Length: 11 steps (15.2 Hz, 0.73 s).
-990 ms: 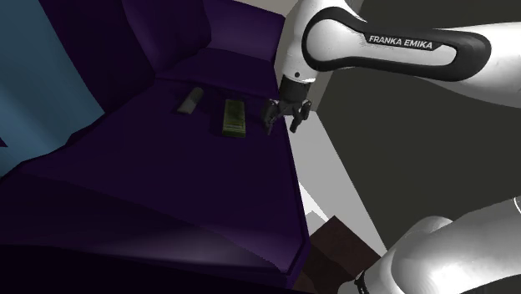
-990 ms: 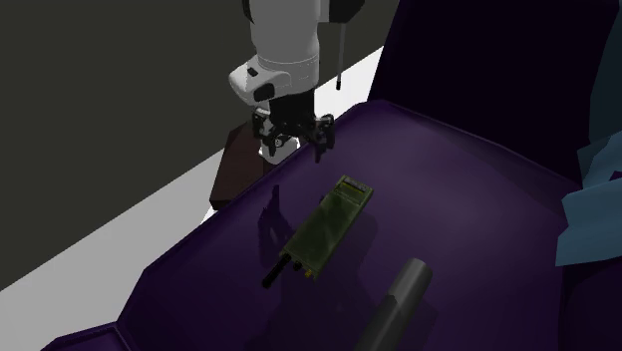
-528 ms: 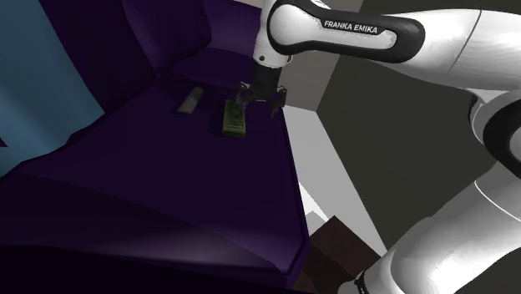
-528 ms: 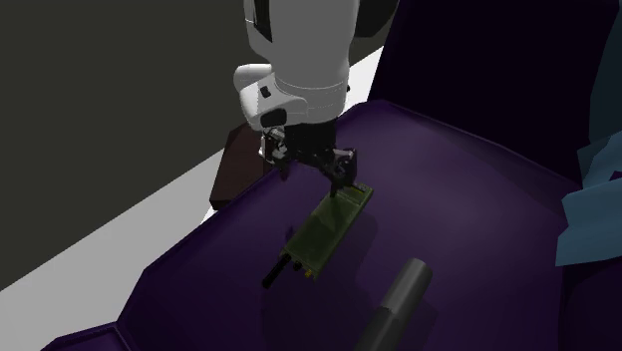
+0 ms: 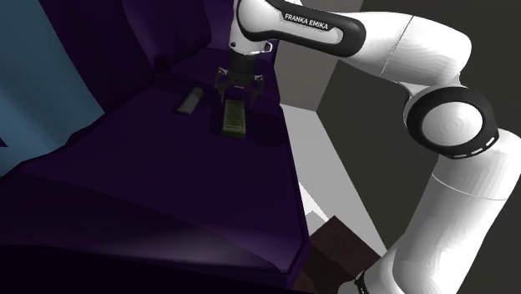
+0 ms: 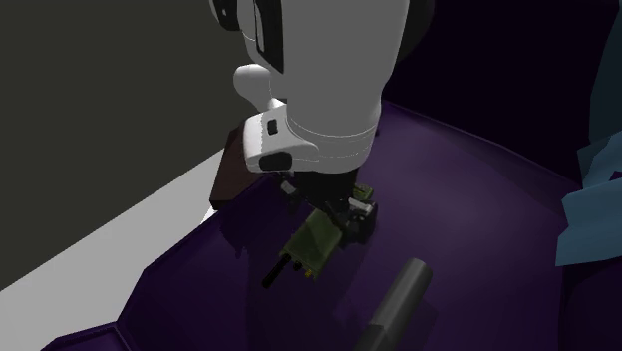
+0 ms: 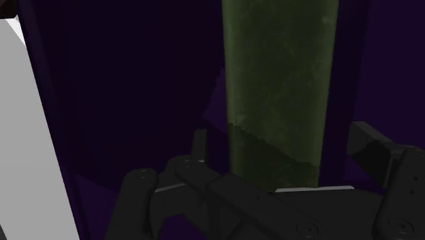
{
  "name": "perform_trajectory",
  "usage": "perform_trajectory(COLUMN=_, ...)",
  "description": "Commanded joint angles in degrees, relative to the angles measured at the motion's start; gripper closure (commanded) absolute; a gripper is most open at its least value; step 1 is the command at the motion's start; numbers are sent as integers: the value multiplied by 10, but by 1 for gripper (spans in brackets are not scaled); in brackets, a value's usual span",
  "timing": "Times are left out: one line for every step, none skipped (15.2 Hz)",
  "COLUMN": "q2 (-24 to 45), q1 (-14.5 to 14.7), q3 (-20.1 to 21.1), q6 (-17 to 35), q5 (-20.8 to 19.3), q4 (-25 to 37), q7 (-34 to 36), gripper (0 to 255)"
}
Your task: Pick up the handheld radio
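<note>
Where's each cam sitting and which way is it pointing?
Shoulder: behind the arm, looking down over the purple seat; arm reaches up-left to the radio.
Second exterior: opposite the arm, facing it; arm end and gripper over the radio.
Wrist: on the hand, looking along the radio; fingers straddle it.
Both exterior views share radio and grey cylinder.

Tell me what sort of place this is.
Probably a living room, though little shows. The radio lies on a deep purple seat with a raised back and side, like a sofa. A blue cloth-like thing sits at its edge, and a pale floor runs alongside.
</note>
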Motion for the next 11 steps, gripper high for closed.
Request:
perform_trajectory(q2=4, q1=1, q3=-1, q6=12, q5=-2, q4=-8, q7=6, gripper=0)
perform_trajectory(q2=2, q1=0, q3=-1, q6=21, q5=-1, q4=-18, q7=7, gripper=0)
perform_trajectory(q2=1, q1=-1, q3=-1, q6=29, q5=-1, q4=-28, q7=7, gripper=0)
perform_trajectory(q2=-1, q1=-2, q3=-1, q6=38, q5=0, q4=-38, q7=7, gripper=0)
perform_trajectory(q2=-2, q1=-2, q3=-1, q6=46, q5=0, q4=-48, q7=7, gripper=0)
perform_trajectory(q2=-3, q1=-3, q3=-2, q6=51, q5=0, q4=-54, q7=8, gripper=0)
perform_trajectory(q2=-3, q1=-3, q3=-2, q6=51, q5=0, q4=-54, q7=8, gripper=0)
perform_trajectory(q2=-3, q1=-3, q3=-2, q6=51, q5=0, q4=-54, q7=8, gripper=0)
perform_trajectory(q2=-4, q1=-3, q3=-2, q6=51, q5=0, q4=-54, q7=8, gripper=255)
perform_trajectory(q2=-4, q1=-3, q3=-1, q6=51, q5=0, q4=-54, q7=8, gripper=255)
perform_trajectory(q2=-4, q1=-3, q3=-2, q6=51, q5=0, q4=-54, q7=8, gripper=255)
